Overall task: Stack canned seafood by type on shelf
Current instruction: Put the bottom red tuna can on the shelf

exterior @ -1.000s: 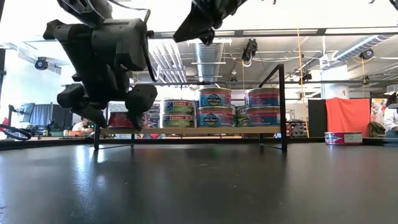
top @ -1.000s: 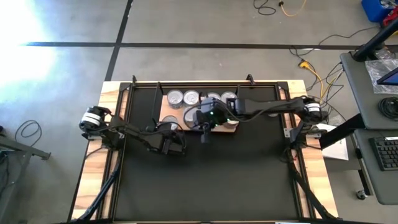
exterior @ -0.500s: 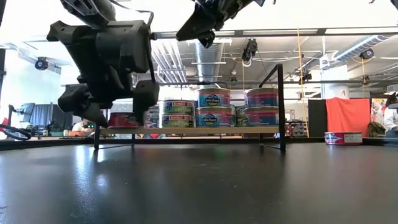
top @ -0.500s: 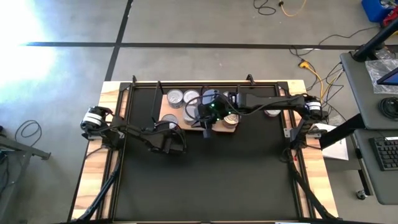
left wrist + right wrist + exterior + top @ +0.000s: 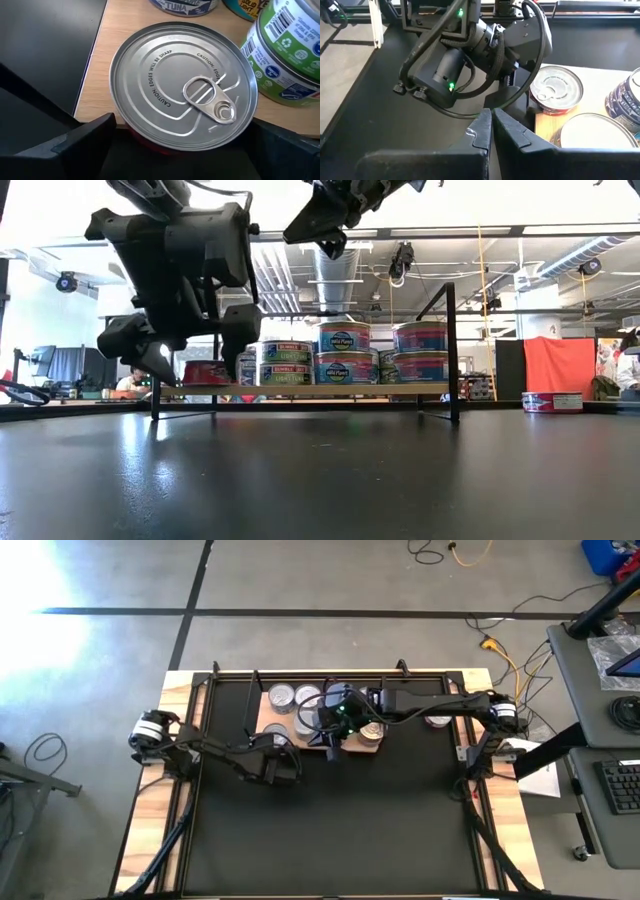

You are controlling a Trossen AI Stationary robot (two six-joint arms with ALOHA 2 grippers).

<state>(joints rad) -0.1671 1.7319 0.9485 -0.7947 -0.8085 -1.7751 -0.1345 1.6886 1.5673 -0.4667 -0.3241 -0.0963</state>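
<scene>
The left gripper [image 5: 185,358] hangs with its jaws wide open at the left end of the flat light-wood shelf with thin black frame ends [image 5: 300,390], and it holds nothing. In the left wrist view a short round tin with a shiny silver pull-ring lid and red sides [image 5: 183,91] sits on the wood just in front of the open jaws — one jaw on each side of it, not touching yet. More short round tins with blue and green labels [image 5: 345,352] stand stacked two high further along the shelf. The right gripper [image 5: 490,131] hovers above the shelf with its jaws shut tight and empty. I think the tin is hard and a bit heavy for its size, and the smooth metal may slip. The best place to grab looks like the round side wall, low down, not the thin rim — squeeze it evenly.
</scene>
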